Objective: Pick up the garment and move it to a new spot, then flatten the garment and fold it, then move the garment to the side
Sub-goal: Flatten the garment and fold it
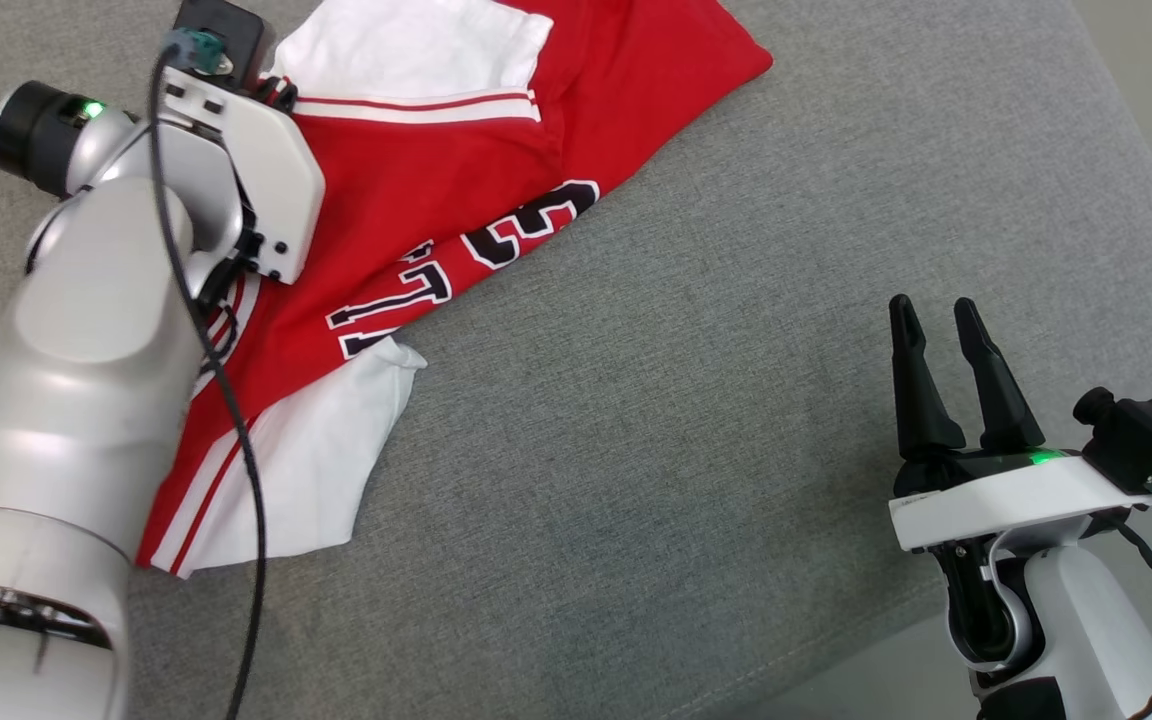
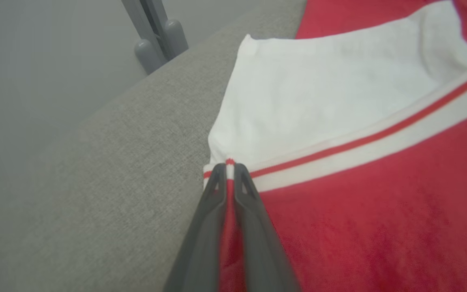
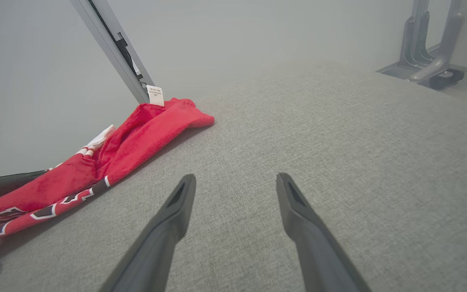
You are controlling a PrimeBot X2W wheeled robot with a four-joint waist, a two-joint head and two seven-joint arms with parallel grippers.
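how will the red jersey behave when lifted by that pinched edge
Probably floppy: the jersey lies creased and folded over on the grey cushion. Held at one edge by the left gripper, it would likely drape and drag.

The left arm (image 1: 66,400) wears smooth silver-grey shells, with a thin black cable (image 1: 153,140) running along it. At ten o'clock a black joint cap (image 1: 31,125) carries a green light. The right end effector (image 1: 936,312), at four o'clock, has two tapered black fingers (image 1: 918,390), a white plate (image 1: 1006,505) and a black camera box (image 1: 1151,435) with a teal plug.
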